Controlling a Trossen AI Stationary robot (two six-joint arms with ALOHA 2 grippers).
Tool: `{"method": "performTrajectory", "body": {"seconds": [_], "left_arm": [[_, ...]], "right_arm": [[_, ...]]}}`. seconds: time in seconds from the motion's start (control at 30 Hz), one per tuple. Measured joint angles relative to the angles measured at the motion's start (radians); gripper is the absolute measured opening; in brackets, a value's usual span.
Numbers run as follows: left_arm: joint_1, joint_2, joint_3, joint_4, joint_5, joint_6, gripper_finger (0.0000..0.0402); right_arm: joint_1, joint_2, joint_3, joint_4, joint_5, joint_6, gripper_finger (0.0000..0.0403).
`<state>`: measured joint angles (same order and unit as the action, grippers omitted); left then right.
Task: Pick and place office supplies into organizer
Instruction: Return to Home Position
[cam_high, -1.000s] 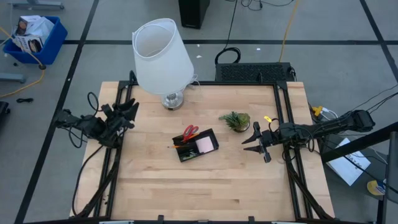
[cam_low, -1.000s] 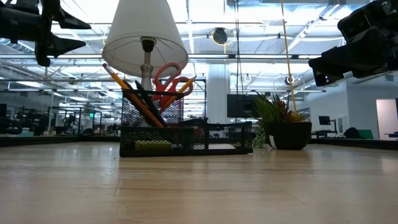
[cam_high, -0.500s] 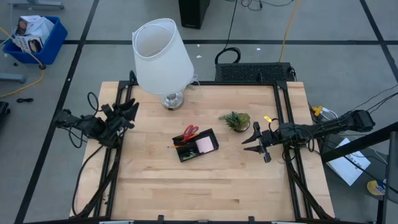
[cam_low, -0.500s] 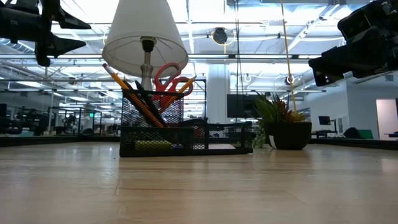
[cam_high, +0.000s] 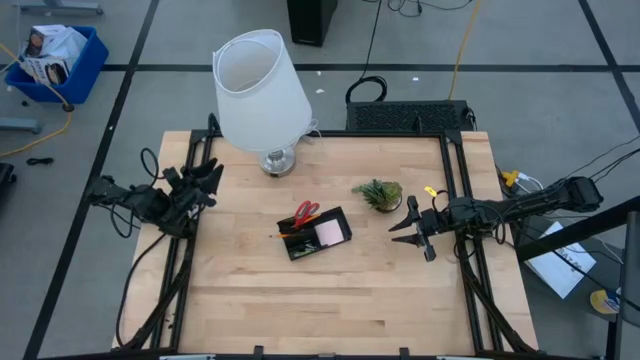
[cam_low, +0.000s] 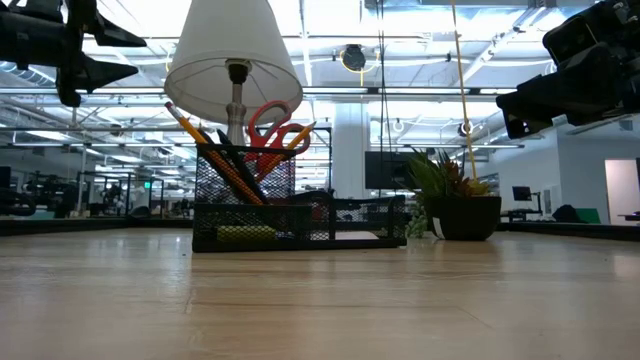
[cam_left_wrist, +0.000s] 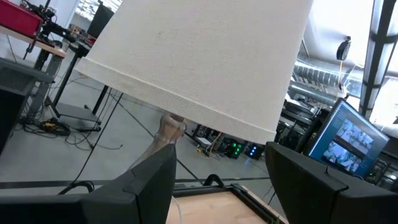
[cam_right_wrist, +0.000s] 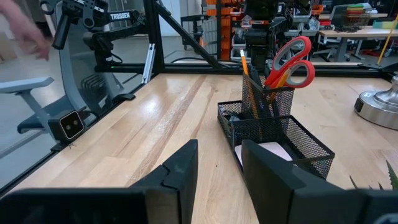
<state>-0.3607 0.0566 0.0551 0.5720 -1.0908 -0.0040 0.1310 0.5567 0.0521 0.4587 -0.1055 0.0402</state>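
I am seeing scissors (cam_high: 306, 212) and pencils (cam_low: 200, 143) standing in the organizer (cam_high: 318, 233), so sorting is looking finished. The left gripper (cam_high: 205, 180) and right gripper (cam_high: 402, 226) are hanging spread apart, empty.

Open-plan robotics lab: exposed ceiling ducts (cam_left_wrist: 314, 67), lit monitor (cam_left_wrist: 351, 140), equipment benches (cam_right_wrist: 357, 34) beyond the table (cam_high: 250, 300)

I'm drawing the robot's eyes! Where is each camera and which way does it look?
High view: above the table, looking straight down; shows left tool and right tool.
Low view: at tabletop height, looking level at the organizer; arm parts at top corners.
Left wrist view: on left arm, facing the lamp; own fingers show.
Right wrist view: on right arm, facing the organizer; own fingers show.
Shared: low and right wrist both see the scissors.
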Motion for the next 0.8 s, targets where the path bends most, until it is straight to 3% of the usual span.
{"method": "performTrajectory", "body": {"seconds": [0.17,0.3,0.4,0.57,0.63,0.7,0.8], "left_arm": [[0.002,0.000,0.000,0.003,-0.002,0.022,0.0251],[0.024,0.000,0.000,0.032,-0.079,0.286,0.0251],[0.029,0.002,0.000,0.022,-0.103,0.365,0.0251],[0.039,0.003,0.000,0.063,-0.079,0.276,0.0251],[0.039,0.001,0.001,-0.016,-0.046,0.207,0.0251],[0.029,0.002,0.001,-0.158,0.086,0.140,0.0251],[0.017,0.003,0.000,-0.379,0.543,0.153,0.0251]], "right_arm": [[0.000,0.000,0.000,0.000,0.000,0.000,0.0116],[0.000,0.000,0.000,0.000,0.000,0.000,0.0116],[0.000,0.000,0.000,0.000,0.000,0.000,0.0116],[0.000,0.000,0.000,0.000,0.000,0.000,0.0116],[0.000,0.000,0.000,0.000,0.000,0.000,0.0116],[0.000,0.000,0.000,0.000,0.000,0.000,0.0116],[0.000,0.000,0.000,0.000,0.000,0.000,0.0116]]}}
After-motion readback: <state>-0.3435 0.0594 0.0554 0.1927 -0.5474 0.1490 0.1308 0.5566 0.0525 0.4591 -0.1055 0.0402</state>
